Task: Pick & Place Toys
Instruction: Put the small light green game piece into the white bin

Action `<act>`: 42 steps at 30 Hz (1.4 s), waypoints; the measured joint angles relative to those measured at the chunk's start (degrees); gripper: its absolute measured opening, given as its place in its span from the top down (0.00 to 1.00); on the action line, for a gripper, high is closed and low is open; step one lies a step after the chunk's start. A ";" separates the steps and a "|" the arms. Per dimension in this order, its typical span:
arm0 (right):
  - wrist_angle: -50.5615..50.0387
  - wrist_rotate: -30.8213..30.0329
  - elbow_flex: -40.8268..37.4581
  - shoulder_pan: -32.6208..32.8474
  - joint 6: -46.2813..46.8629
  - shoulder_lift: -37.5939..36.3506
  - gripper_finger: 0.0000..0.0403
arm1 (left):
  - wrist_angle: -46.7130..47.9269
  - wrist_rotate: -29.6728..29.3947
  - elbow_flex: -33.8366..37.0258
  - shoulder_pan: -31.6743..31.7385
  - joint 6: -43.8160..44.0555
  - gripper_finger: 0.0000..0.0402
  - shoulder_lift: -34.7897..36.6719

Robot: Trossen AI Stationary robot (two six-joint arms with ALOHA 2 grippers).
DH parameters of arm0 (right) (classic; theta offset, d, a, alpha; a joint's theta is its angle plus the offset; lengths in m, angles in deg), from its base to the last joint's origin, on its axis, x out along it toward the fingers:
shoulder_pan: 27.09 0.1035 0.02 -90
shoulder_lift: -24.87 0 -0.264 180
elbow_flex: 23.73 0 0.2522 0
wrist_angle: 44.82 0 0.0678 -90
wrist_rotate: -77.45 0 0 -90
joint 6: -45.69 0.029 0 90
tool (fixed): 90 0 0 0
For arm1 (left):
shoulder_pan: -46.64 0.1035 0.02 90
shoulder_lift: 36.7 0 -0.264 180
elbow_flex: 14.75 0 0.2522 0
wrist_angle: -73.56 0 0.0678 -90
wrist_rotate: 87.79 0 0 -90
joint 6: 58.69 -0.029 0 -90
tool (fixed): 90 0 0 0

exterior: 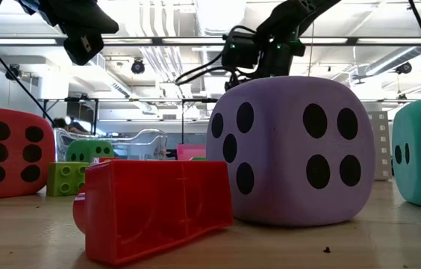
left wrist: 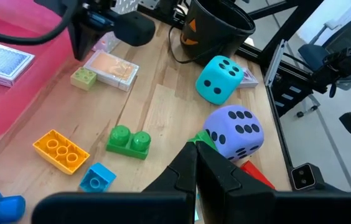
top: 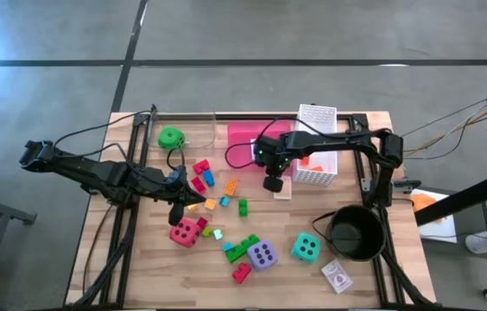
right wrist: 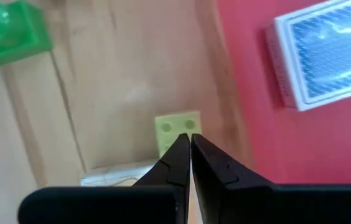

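My right gripper (top: 272, 183) points down, shut, over a small yellow-green brick (right wrist: 177, 127) that lies flat on the table beside a pale card pack (left wrist: 110, 68). In the left wrist view a small gap shows between its tips and the brick (left wrist: 83, 77). My left gripper (left wrist: 195, 146) hangs shut above the table near the red die (top: 185, 231), holding nothing. The purple die (top: 262, 254), teal die (top: 305, 248) and green die (top: 171, 136) rest on the table. A blue card pack (right wrist: 325, 56) lies in the pink tray (top: 248, 138).
The white mesh basket (top: 317, 147) stands just right of my right gripper, and the black pot (top: 354, 233) sits at the near right. Several loose bricks (top: 226, 194) are scattered mid-table. Another card pack (top: 337, 276) lies near the front edge.
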 joint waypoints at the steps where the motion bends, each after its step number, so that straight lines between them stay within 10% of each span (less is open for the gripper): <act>1: 0.02 0.05 -0.02 0.20 -0.26 0.00 0.97 | -0.01 0.00 0.00 0.01 0.00 0.98 0.00; 6: 0.22 0.24 -0.85 0.95 -0.53 -0.02 0.93 | 0.01 0.00 0.00 0.00 0.00 0.98 0.00; 21: 3.00 0.08 -2.00 2.32 -4.21 0.25 0.42 | 0.03 0.00 0.00 0.01 0.02 0.98 0.02; 42: 3.36 -3.74 -0.52 3.91 -5.88 5.25 0.39 | 0.34 0.02 0.00 -0.01 0.02 0.98 0.02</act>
